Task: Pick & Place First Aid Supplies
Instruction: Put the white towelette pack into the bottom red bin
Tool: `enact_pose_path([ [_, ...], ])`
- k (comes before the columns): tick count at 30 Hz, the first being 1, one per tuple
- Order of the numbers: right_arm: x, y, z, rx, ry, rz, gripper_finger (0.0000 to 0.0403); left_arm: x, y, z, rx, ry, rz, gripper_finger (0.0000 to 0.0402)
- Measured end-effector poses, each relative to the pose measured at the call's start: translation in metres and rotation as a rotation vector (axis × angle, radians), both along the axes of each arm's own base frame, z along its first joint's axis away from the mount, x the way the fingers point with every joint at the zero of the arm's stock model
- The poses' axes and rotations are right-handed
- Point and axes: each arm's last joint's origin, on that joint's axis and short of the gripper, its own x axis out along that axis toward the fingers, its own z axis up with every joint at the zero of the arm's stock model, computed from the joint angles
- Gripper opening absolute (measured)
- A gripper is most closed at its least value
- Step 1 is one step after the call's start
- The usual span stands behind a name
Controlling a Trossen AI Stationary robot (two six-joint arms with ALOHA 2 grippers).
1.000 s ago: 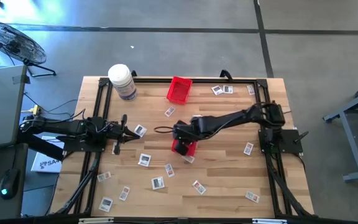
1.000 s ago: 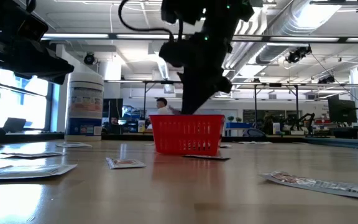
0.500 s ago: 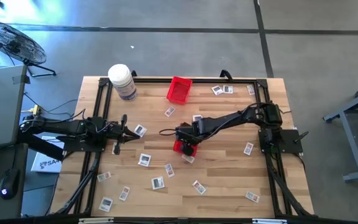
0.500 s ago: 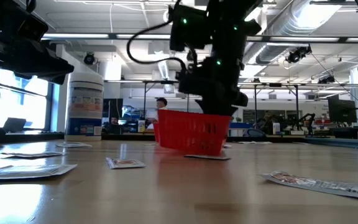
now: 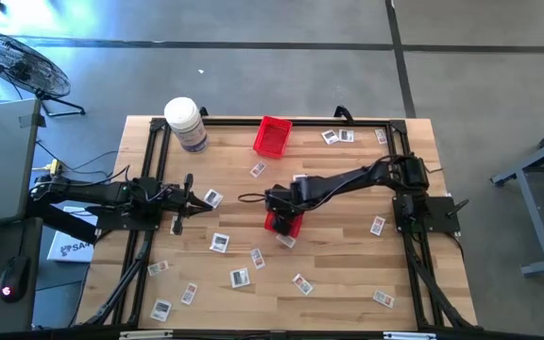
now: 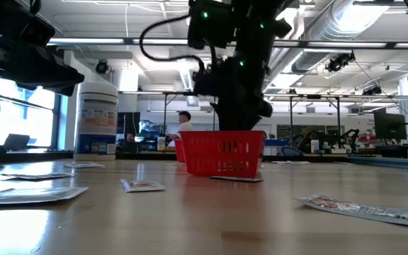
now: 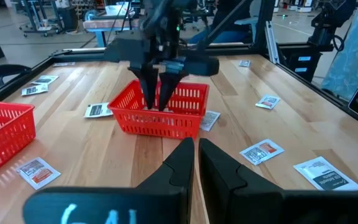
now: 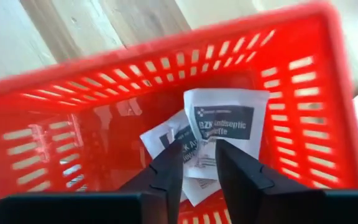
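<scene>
My right gripper (image 8: 201, 150) stands open, pointing down into a red mesh basket (image 5: 278, 225) near the table's middle; the left wrist view shows its fingers (image 7: 156, 99) inside the basket (image 7: 160, 115). Several white packets (image 8: 225, 121) lie on the basket's floor under the fingers. More packets lie flat on the wood, such as one (image 5: 220, 243) near the left arm and one (image 5: 378, 227) on the right. My left gripper (image 7: 196, 152) is slightly open and hovers over the table's left side (image 5: 181, 202). My right gripper reaches into the basket from above, with its fingers (image 8: 166, 171) spread over the packets on the floor. Whether it touches a packet or the basket wall I cannot tell. The basket stands level on the table (image 6: 222, 152).
A second red basket (image 5: 272, 137) stands at the far edge and a big white jar (image 5: 185, 123) in the far left corner. Loose packets (image 5: 241, 278) dot the near half. Black frame rails (image 5: 144, 170) run along the table's sides.
The basket under my right gripper tipped up on one side half a second ago, then settled level again, a little farther toward the table's right. My right gripper dipped low into the basket and has since risen slightly.
</scene>
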Motion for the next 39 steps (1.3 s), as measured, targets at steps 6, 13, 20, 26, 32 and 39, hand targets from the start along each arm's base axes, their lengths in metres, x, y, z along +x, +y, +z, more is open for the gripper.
enact_pose_path([
  [6, 0.002, -0.001, 0.050, -0.071, 0.013, 0.020, 0.0108, 0.000, 0.000, 0.000, 0.000, 0.000, 0.000, 0.0021],
  [13, -0.027, -0.021, 0.098, -0.351, 0.206, -0.064, 0.0108, 0.000, 0.000, 0.000, 0.000, 0.000, 0.000, 0.0021],
  [20, -0.071, -0.072, 0.086, -0.360, 0.180, -0.362, 0.0108, 0.000, 0.000, 0.000, 0.000, 0.000, 0.000, 0.0021],
  [26, -0.098, -0.130, 0.043, -0.236, 0.015, -0.562, 0.0108, 0.000, 0.000, 0.000, 0.000, -0.001, 0.000, 0.0021],
  [32, -0.119, -0.188, 0.014, -0.180, -0.144, -0.638, 0.0108, 0.000, 0.000, 0.000, 0.000, 0.000, 0.000, 0.0021],
  [39, -0.126, -0.231, -0.015, -0.176, -0.116, -0.614, 0.0108, 0.000, 0.000, 0.000, 0.000, 0.000, 0.000, 0.0021],
])
